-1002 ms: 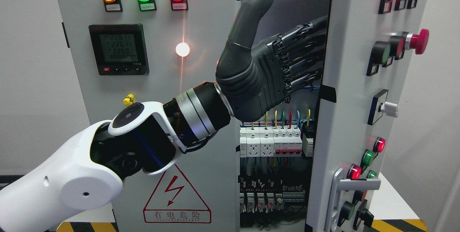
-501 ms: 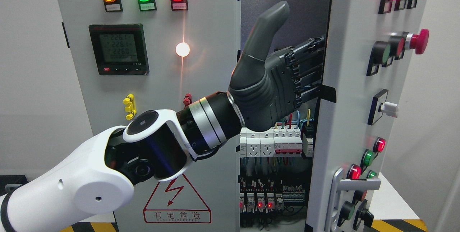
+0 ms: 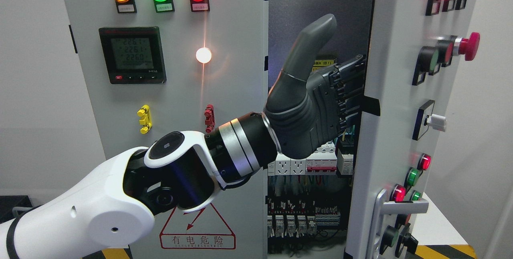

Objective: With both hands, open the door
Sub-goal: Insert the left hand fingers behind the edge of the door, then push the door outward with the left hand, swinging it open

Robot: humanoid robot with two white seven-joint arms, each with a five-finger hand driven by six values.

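Since the earlier frames the right door (image 3: 394, 102), at centre-right of the frame, has swung slightly wider. The left hand (image 3: 316, 98) has slid lower and rightward, its fingers (image 3: 348, 86) hooked behind the door's edge, thumb raised.

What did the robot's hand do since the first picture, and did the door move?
The left hand slid right and downward, its fingers reaching further behind the edge of the right door; that door swung slightly wider. The arm followed, uncovering a red clip on the left door. Lamps, meter and left door stayed put.
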